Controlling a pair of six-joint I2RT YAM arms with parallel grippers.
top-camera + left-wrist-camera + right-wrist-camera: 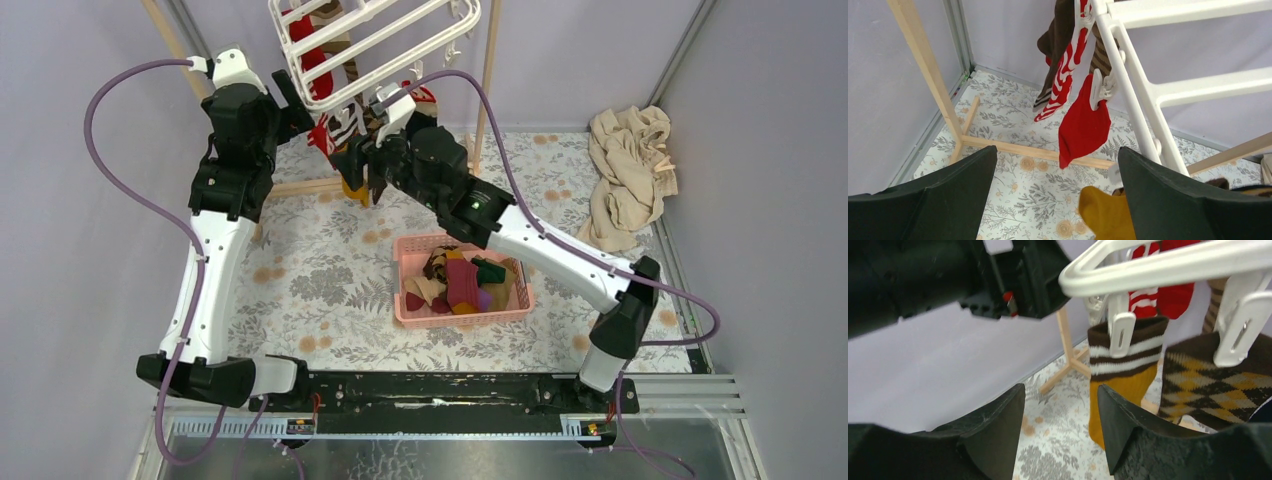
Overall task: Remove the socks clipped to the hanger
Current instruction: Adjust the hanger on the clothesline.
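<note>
White plastic rectangular hanger (pixel 370 40) hangs tilted over the far edge of the floral-covered table (pixel 320 270), left of centre, with socks clipped under it. Pink plastic basket (pixel 398 285) sits mid-table toward the near edge with loose socks in it, so I'd call this partway done. On the clips I can see:
- mustard sock with a brown-and-white striped cuff (pixel 1120 375)
- brown argyle sock (pixel 1208 380)
- plain red sock (pixel 1083 125)
- red-and-white patterned sock (pixel 1065 75)

Right gripper (pixel 1060 390): jaws parted, nothing in them. It's aimed at the mustard sock, which hangs just past the fingertips and off toward the right-hand finger.

Left gripper (pixel 1057 155): spread wide and empty, below the hanger, with the red sock ahead of it.

Step in hand looks like the right arm's grab on the mustard sock. To do it well:
- Shift sideways until the sock's leg sits centred between the pads.
- Bite below the striped cuff, clear of the white clip.
- Pull straight down, not sideways, so the clip lets go and the hanger doesn't swing.
- The argyle sock hangs just beside it; keep it out of the bite.
- Left arm should stay out of the pull path.
</note>
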